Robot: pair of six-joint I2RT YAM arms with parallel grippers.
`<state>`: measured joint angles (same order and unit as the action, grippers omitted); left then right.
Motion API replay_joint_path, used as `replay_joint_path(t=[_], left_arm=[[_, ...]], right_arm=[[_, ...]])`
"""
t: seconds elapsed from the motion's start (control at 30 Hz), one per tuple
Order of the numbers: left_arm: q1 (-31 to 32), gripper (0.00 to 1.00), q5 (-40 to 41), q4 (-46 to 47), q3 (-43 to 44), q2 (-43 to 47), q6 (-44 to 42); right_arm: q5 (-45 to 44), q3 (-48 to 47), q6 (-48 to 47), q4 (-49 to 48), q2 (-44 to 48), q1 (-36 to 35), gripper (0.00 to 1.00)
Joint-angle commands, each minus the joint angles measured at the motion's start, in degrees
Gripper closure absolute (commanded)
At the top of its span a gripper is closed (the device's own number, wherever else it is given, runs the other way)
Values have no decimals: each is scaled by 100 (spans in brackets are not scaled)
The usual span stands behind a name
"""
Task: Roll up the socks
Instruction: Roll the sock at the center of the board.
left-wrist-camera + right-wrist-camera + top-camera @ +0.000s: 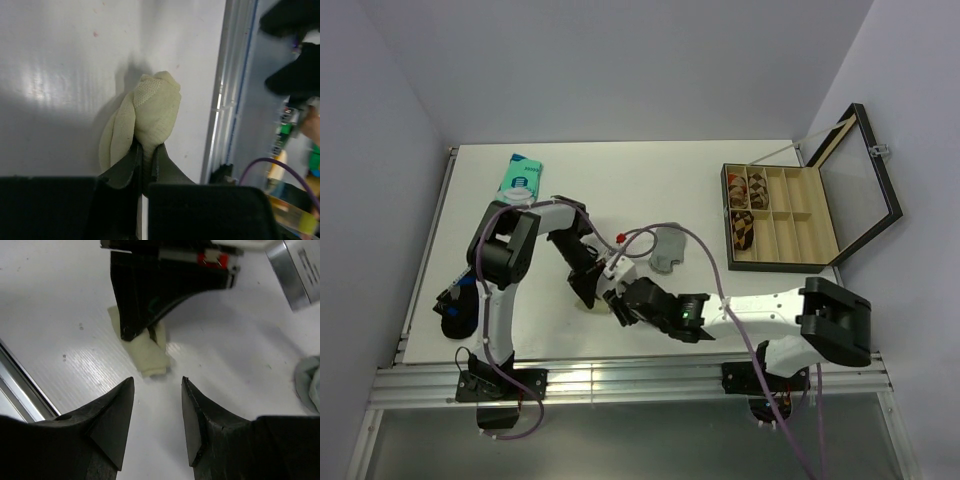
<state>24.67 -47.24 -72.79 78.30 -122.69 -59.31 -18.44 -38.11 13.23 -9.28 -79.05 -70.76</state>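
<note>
Left gripper (145, 152) is clenched on the beige sock (152, 107), which sits bunched into a roll on the table (60, 75) near the front edge; the grip probably keeps the roll from unwinding. Right gripper (157, 382) is partly open just beside it, likely ready to assist. Grey sock (668, 250) lies apart.

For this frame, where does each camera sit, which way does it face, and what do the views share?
Top external: above and behind the bases, looking down on the table; both arms, the grey sock and a compartment box show.
Left wrist: on the left arm, looking along the left gripper, shut on the beige sock.
Right wrist: low over the table, looking past the open right gripper.
Shared: both wrist views show the beige sock pinched by the left gripper.
</note>
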Motion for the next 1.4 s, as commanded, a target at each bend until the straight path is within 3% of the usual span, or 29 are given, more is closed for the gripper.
replay_joint_path(t=[0.0,0.27,1.07,1.37], left_arm=[[21,100,506,-349,106,-430,-389],[30,100,549,-411,361,-686,-222],[30,99,594,-226,493,-809,68],[38,79,655,-270,493,-835,113]], right_arm=[[-90,-495,-567,-250,-400,-130,50],[103,-1058,-796,-145,-1148,-289,48],[-811,-1805,-963,31,-2660,-579,43],[-705,-1955,-963,102,-3055,-579,43]])
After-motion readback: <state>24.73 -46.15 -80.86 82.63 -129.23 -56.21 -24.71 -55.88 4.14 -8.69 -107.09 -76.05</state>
